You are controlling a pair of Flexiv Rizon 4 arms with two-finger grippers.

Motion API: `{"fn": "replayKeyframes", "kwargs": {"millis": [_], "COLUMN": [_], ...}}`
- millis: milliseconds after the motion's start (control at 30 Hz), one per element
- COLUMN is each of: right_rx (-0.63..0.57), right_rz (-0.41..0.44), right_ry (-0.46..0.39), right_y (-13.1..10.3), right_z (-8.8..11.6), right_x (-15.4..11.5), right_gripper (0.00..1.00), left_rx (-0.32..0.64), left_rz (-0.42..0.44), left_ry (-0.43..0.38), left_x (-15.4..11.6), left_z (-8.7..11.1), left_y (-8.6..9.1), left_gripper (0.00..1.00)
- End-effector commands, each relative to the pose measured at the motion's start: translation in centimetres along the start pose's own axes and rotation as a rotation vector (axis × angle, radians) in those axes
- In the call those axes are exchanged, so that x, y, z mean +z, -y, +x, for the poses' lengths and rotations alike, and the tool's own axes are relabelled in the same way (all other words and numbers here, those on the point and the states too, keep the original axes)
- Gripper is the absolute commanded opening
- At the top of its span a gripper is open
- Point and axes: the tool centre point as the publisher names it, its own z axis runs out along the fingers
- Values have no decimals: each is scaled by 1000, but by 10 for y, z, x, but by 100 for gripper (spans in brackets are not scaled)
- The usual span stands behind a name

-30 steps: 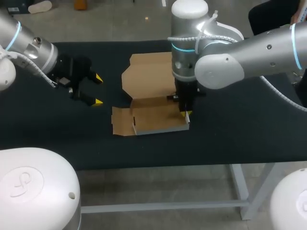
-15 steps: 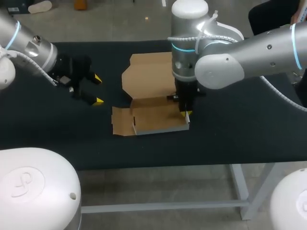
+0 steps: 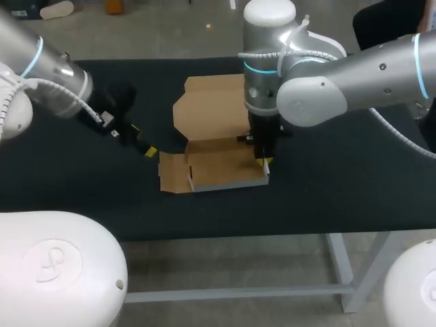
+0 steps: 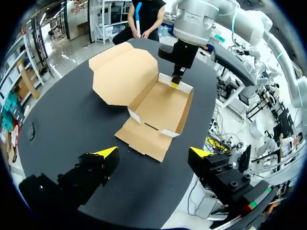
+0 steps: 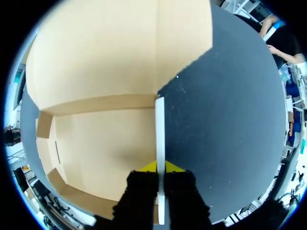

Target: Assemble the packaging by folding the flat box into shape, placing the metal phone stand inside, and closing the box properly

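Note:
The brown cardboard box [image 3: 221,169] lies half folded in the middle of the black table, its lid [image 3: 210,107] spread flat behind it and its left flap [image 3: 172,173] flat on the cloth. My right gripper [image 3: 264,162] stands upright over the box's right side wall [image 5: 160,129], shut on it from both sides. In the right wrist view the white edge of that wall runs between the yellow fingertips [image 5: 173,167]. My left gripper [image 3: 142,139] hovers open just left of the flat flap, and that flap [image 4: 145,139] lies ahead of its spread fingers [image 4: 106,152]. No phone stand is in view.
The black table [image 3: 75,187] stretches wide to the left and right of the box. Its front edge [image 3: 225,235] runs close below the box. My right arm's big elbow [image 3: 313,88] hangs over the table's right half.
My left arm has swung right and down toward the box's left flap, its gripper staying open. The right gripper and the box have not moved.

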Motion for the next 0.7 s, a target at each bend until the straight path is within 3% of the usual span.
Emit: {"fn": "replayKeyframes", "kwargs": {"millis": [33,300,500,600,633,700], "right_rx": [0,0,0,0,0,0], "right_rz": [4,4,4,4,4,4], "right_ry": [3,3,3,3,3,3], "right_y": [-1,-1,-1,-1,-1,-1], "right_z": [1,1,1,1,1,1], "right_x": [-1,-1,-1,-1,-1,-1], "right_gripper": [0,0,0,0,0,0], "left_rx": [-958,-958,-1310,-1380,-1373,-1407], "left_rz": [39,39,-27,-48,-65,-76], "left_ry": [157,157,224,232,199,186], "left_x": [8,8,33,43,45,51], "left_z": [1,1,2,-2,-4,-8], "left_y": [-6,-6,3,1,0,-4], "left_gripper": [100,100,100,100,100,93]}}
